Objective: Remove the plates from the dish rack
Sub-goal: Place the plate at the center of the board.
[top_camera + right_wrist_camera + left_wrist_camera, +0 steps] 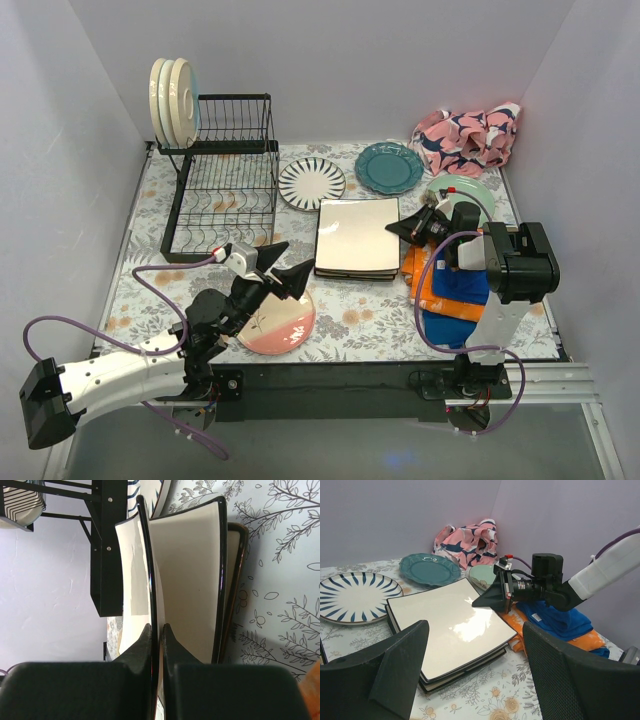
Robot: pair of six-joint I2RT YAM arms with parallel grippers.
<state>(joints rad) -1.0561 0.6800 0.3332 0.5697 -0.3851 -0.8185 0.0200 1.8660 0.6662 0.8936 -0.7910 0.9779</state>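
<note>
Round plates, about three, were seen upright on the top tier of the dish rack, far-left on the bench. These are judged to be what was left to unload. None could be made out in the lower slots.

Already laid flat on the bench:
- striped plate
- teal plate
- pale green plate, partly hidden
- pink-and-cream plate
- square stack

The right pincer was closed on the rim of the top square plate at the stack's right edge, so that placement was judged not yet released. The left pincer was spread wide and empty above the pink-and-cream plate. Task was judged well past half done.
</note>
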